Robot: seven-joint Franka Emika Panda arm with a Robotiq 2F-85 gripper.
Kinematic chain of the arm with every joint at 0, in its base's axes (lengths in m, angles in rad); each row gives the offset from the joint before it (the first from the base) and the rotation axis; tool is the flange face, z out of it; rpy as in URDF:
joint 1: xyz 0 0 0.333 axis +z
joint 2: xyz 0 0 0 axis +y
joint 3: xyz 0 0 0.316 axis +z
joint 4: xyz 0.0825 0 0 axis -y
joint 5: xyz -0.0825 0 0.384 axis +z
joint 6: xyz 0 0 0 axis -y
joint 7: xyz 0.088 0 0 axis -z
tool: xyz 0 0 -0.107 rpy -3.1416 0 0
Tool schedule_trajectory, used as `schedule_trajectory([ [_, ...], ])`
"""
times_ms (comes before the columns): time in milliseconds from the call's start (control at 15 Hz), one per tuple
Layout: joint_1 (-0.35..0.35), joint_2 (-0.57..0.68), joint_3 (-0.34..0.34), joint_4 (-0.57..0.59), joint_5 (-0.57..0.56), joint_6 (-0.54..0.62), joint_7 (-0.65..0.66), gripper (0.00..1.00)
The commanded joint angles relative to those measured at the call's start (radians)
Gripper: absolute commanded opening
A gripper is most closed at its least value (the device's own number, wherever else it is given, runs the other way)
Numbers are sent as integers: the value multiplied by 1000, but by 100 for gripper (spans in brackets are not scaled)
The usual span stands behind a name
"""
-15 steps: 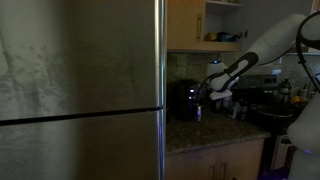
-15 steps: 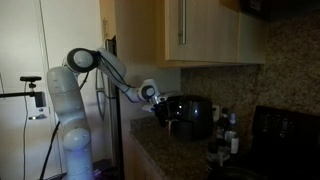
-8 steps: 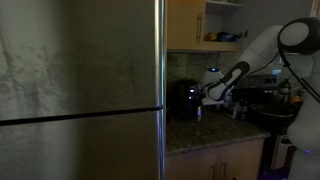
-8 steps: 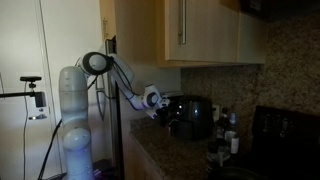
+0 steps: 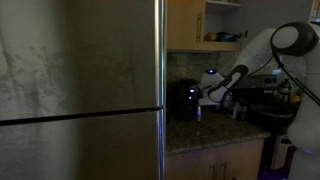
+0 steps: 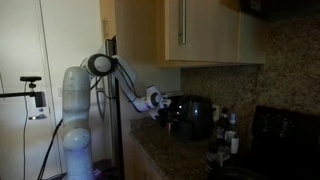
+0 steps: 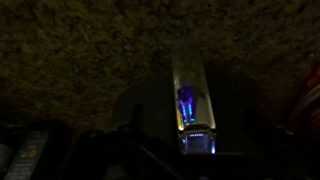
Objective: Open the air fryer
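Note:
The air fryer (image 5: pixel 184 100) is a small black box with a rounded top, standing on the granite counter next to the steel fridge. It also shows in an exterior view (image 6: pixel 192 116). My gripper (image 5: pixel 204 99) hangs just in front of it at handle height, and shows close beside its front in an exterior view (image 6: pixel 161 112). In the wrist view the fryer's dark rounded body (image 7: pixel 235 112) fills the lower half, with a glossy strip (image 7: pixel 190 105) that reflects blue light. My fingers are very dark there, but they are fully open.
The tall steel fridge (image 5: pixel 80 90) stands beside the fryer. Wooden wall cabinets (image 6: pixel 200 30) hang above. Bottles and small items (image 6: pixel 225 135) crowd the counter beyond the fryer, near a dark stove (image 6: pixel 285 130). The granite backsplash (image 7: pixel 90 40) lies behind.
The arm has lowered and the gripper has moved down and closer to the front of the air fryer. The fryer has not moved.

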Motion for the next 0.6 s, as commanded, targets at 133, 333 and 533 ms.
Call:
schedule_trajectory([
  [133, 17, 83, -23, 118, -145, 65, 217, 100],
  [333, 33, 154, -44, 209, -244, 7, 346, 100],
  [533, 43, 212, -53, 268, -278, 8, 411, 100],
])
